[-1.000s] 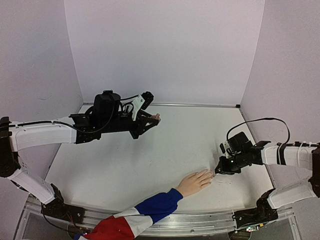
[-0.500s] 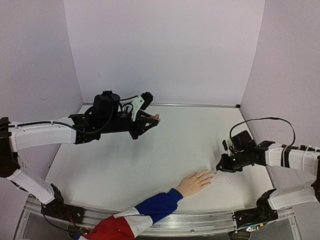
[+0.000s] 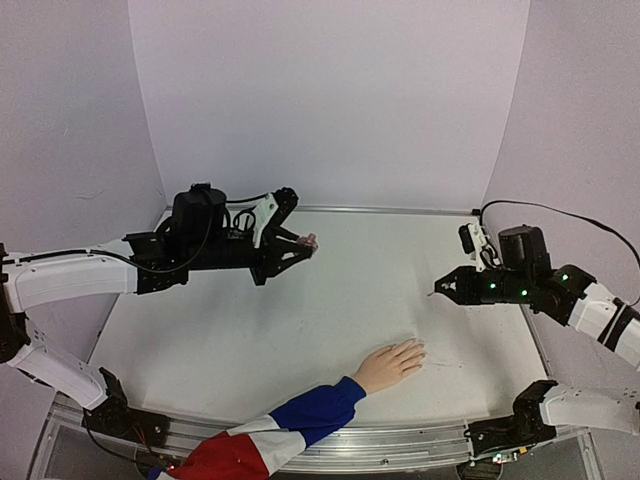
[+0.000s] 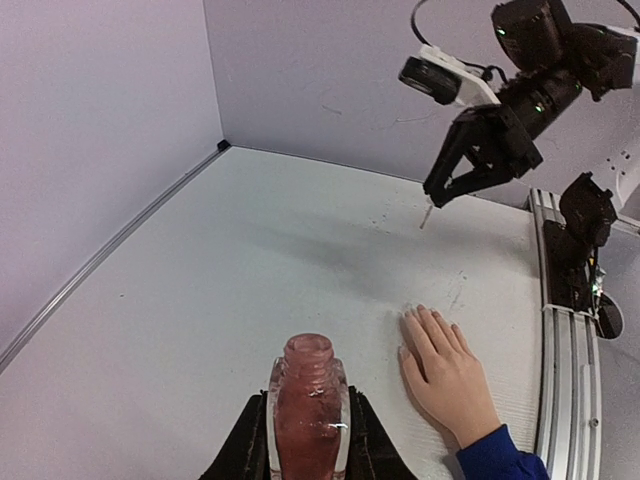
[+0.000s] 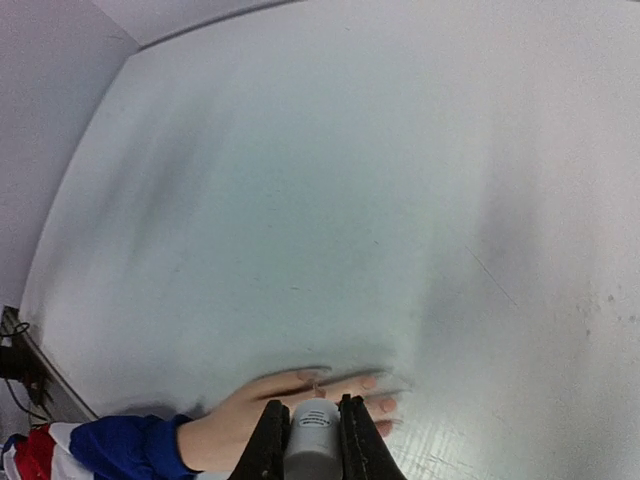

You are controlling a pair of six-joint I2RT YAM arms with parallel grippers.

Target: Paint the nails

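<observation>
A pale flesh-coloured hand (image 3: 390, 365) with a blue, white and red sleeve lies flat near the front edge. Its nails (image 3: 420, 347) point right. My right gripper (image 3: 445, 287) hangs above and to the right of the fingertips, shut on a white cap (image 5: 313, 430) whose thin brush (image 4: 426, 214) points down, clear of the hand. From the right wrist the nails (image 5: 369, 382) show just beyond the cap. My left gripper (image 3: 300, 243) hovers at the back left, shut on a pinkish bottle (image 4: 305, 400) with an open neck. The hand (image 4: 450, 370) lies right of the bottle.
Purple walls close the table at the back and both sides. A metal rail (image 3: 400, 435) runs along the front edge, with the right arm's base (image 3: 510, 430) on it. Faint marks (image 3: 445, 362) lie on the table beside the fingertips.
My right gripper has lifted off the fingertips and pulled up and to the right with the cap and brush. The left gripper with the bottle has shifted slightly left.
</observation>
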